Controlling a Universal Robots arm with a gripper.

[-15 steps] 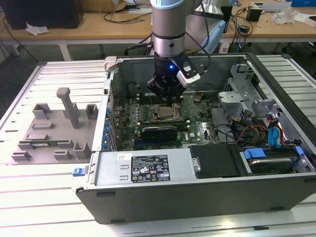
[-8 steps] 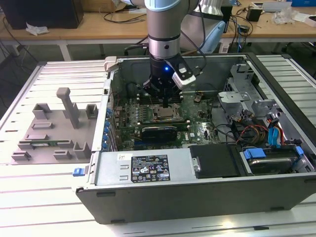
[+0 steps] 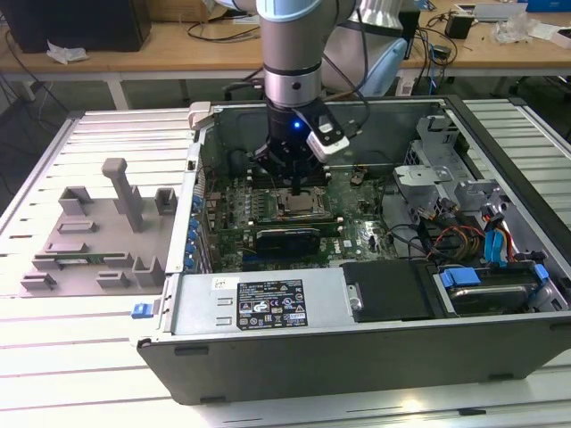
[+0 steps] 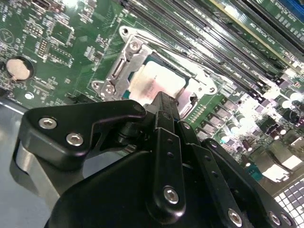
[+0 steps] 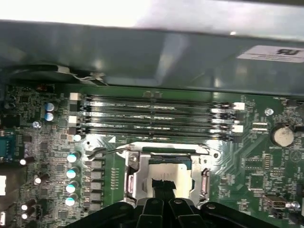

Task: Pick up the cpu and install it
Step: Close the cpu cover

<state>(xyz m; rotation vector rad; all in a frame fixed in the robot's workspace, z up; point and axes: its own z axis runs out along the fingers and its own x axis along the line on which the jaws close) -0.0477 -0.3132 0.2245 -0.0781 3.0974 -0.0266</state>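
Second wrist view shows the small square silver-grey cpu (image 4: pixel 151 84) lying flat in the silver metal-framed socket (image 4: pixel 118 61) of the green motherboard (image 4: pixel 57 47), the black gripper (image 4: pixel 164 100), fingertips pinched together on nothing, poised over the chip's middle, hanging straight down from the upright arm (image 3: pixel 290 45) inside the open grey computer case (image 3: pixel 357 357).

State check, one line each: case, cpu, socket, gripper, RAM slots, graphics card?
computer case: open, side panel off.
cpu: lying flat in the socket, metal plate up.
socket: holds the cpu; cannot tell whether latched.
gripper: down inside the case, right at the cpu's plate; contact unclear.
memory slots: at least one stick fitted.
graphics card: in the case, beside the socket.
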